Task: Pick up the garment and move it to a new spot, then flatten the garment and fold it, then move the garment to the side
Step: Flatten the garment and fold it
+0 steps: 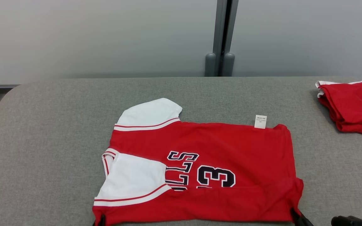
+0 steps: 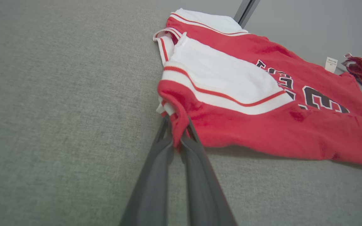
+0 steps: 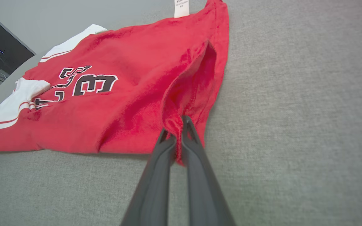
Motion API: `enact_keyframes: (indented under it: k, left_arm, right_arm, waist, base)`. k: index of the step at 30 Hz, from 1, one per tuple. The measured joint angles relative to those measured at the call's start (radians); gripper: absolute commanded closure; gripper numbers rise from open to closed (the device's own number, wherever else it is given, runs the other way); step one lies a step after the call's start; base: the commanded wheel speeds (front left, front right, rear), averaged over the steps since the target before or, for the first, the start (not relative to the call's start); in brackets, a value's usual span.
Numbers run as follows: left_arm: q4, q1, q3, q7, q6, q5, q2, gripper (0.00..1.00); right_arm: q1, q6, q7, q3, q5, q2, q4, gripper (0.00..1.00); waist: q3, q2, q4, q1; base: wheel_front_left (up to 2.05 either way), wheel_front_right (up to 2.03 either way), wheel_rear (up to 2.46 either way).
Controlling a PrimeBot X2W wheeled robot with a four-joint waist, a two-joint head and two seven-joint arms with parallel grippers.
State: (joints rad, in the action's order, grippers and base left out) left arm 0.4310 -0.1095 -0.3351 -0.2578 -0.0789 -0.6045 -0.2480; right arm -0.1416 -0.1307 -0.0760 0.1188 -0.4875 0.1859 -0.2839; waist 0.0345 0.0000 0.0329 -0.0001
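Head view: the red-and-white fabric jersey with black numerals (image 1: 218, 147) lies spread at mid-table on the grey cloth-covered table (image 1: 42, 141). Flattening looks done, folding appears in hand, and the side move is left.
Left wrist view: the left gripper (image 2: 178, 124) is pinched on the jersey's near shoulder corner.
Right wrist view: the right gripper (image 3: 176, 127) is clamped on its near hem corner.

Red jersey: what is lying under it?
Grey table shows all around the jersey; left gripper and right gripper pinch its near corners. Whatever is beneath the flat middle is covered.
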Motion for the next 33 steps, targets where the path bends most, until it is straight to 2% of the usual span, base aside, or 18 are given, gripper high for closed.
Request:
enact_keyframes:
  k: [9,10,11,12,19,24,33]
  left_arm:
    - [-0.037,-0.036,-0.009,0.02,0.021,-0.004,0.0,1.0]
    - [-0.039,-0.036,-0.008,0.019,0.027,-0.003,0.0,0.83]
    - [-0.039,-0.035,-0.007,0.018,0.03,0.0,0.0,0.16]
    - [-0.04,-0.035,-0.006,0.015,0.034,0.005,0.001,0.0]
    - [-0.078,0.028,0.038,-0.002,0.043,0.07,-0.003,0.0]
    - [-0.156,0.063,0.123,-0.004,0.044,0.135,0.002,0.0]
    - [-0.217,0.135,0.214,-0.004,0.034,0.226,0.034,0.0]
  right_arm:
    - [-0.088,0.0,0.11,-0.083,0.059,-0.057,0.14,1.0]
    - [-0.091,0.0,0.121,-0.088,0.066,-0.06,0.144,1.0]
    - [-0.093,0.0,0.124,-0.091,0.074,-0.063,0.152,0.73]
    - [-0.093,0.0,0.124,-0.093,0.078,-0.067,0.16,0.0]
    - [-0.057,0.0,0.09,-0.106,0.127,-0.075,0.21,0.0]
    - [0.019,0.0,0.052,-0.118,0.149,-0.074,0.227,0.0]
    - [0.169,0.0,-0.012,-0.092,0.179,-0.074,0.174,0.0]
  waist:
    - [0.007,0.0001,-0.009,0.0]
    - [0.008,0.0,-0.01,0.0001]
    - [0.01,0.0,-0.011,0.0001]
    - [0.012,0.0001,-0.012,0.0001]
    - [0.022,0.0,-0.02,0.0001]
    - [0.029,0.0,-0.029,0.0002]
    - [0.064,0.0,-0.048,0.0002]
  base:
    - [0.0,0.0,0.0]
    - [0.0,0.0,0.0]
    - [0.0,0.0,0.0]
    - [0.0,0.0,0.0]
    - [0.0,0.0,0.0]
    - [0.0,0.0,0.0]
    - [0.0,0.0,0.0]
